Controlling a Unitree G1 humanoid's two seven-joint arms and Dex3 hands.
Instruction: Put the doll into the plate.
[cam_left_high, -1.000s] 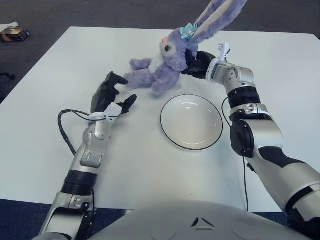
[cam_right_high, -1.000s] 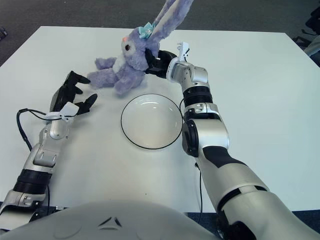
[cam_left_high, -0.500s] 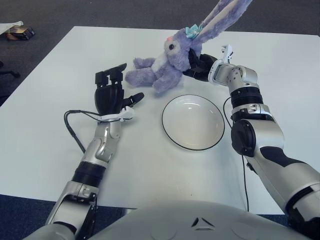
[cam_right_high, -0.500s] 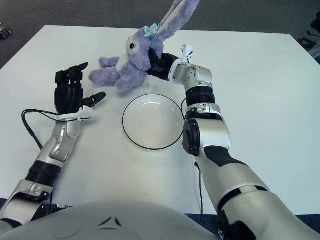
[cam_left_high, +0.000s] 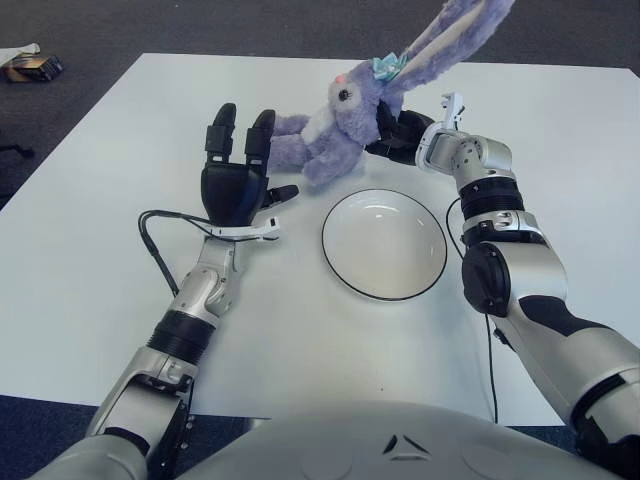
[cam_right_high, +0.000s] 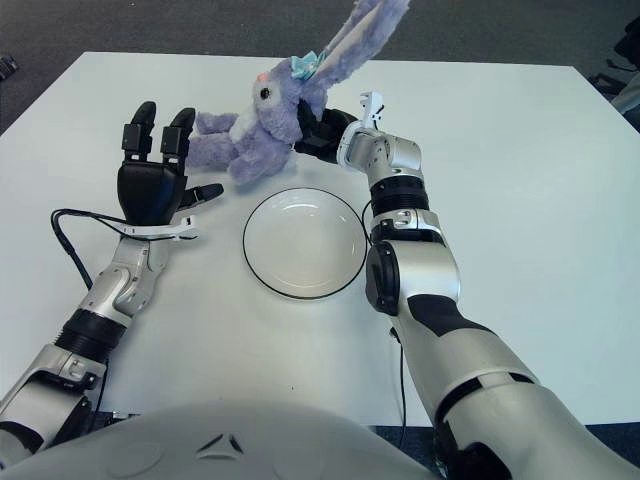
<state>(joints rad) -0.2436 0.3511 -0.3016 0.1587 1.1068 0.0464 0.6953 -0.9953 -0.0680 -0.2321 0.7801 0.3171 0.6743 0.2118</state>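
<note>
Holding the doll by the back of its head, right hand fingers clamped in the plush, at 12 o'clock of the plate, not over it. Left hand at 9 o'clock, fingers spread, empty. Doll looks soft, light, floppy; the torso would likely be the steadier grip.

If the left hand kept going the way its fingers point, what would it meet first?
Probably the doll: the left hand is open with fingers aimed up-table, tips beside its purple limbs. Depth is unclear, so it might pass alongside.
</note>
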